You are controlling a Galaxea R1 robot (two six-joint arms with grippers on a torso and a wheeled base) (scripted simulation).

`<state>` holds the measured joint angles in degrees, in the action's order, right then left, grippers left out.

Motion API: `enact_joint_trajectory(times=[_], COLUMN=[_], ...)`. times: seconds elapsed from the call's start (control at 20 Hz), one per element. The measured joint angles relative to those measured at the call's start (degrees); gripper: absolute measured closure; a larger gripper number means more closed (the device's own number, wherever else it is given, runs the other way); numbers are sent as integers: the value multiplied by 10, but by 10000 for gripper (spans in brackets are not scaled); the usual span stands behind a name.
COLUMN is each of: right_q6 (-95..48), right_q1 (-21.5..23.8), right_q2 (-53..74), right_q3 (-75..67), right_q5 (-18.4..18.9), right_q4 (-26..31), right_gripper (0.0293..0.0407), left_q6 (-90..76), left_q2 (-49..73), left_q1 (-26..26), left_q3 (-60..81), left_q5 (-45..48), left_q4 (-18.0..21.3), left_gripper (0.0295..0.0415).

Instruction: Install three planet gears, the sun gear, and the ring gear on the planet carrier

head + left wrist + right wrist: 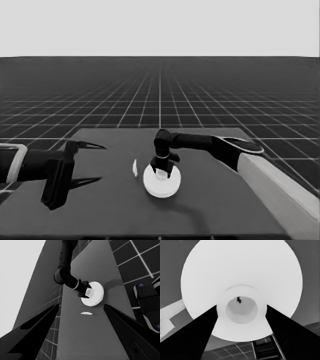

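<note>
White and thick, the larger round part (161, 181) is sitting mid-table; I am holding its hub in the right gripper (162, 169), pressing straight down, gently. Left gripper (96, 162) is waiting wide, far left of it.

Bare table (220, 200) all around the larger round part (161, 181), only a thin white piece (134, 168) just beside it.

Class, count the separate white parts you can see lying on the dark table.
2: the larger round part with raised hub, mid-table under the right gripper; a thin white piece beside it, towards the parked left gripper. Gears may be hidden beneath.
</note>
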<state>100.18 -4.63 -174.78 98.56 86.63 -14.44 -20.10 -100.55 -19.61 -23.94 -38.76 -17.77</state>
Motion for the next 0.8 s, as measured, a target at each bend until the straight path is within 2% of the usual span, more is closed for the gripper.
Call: enact_joint_trajectory(times=[0.6, 0.65, 0.7, 0.8], right_q6=[60, 63, 65, 66], right_q1=[-1, -1, -1, -1], right_q2=[0, 0, 0, 0], right_q3=[0, 0, 0, 0], right_q5=[0, 0, 0, 0], right_q4=[0, 0, 0, 0], right_gripper=[351, 327, 319, 315], left_q6=[0, 0, 0, 0], left_q2=[0, 0, 0, 0], left_q1=[0, 0, 0, 0], left_q3=[0, 0, 0, 0], left_q5=[0, 0, 0, 0], left_q4=[0, 0, 0, 0], left_gripper=[326, 326, 326, 326])
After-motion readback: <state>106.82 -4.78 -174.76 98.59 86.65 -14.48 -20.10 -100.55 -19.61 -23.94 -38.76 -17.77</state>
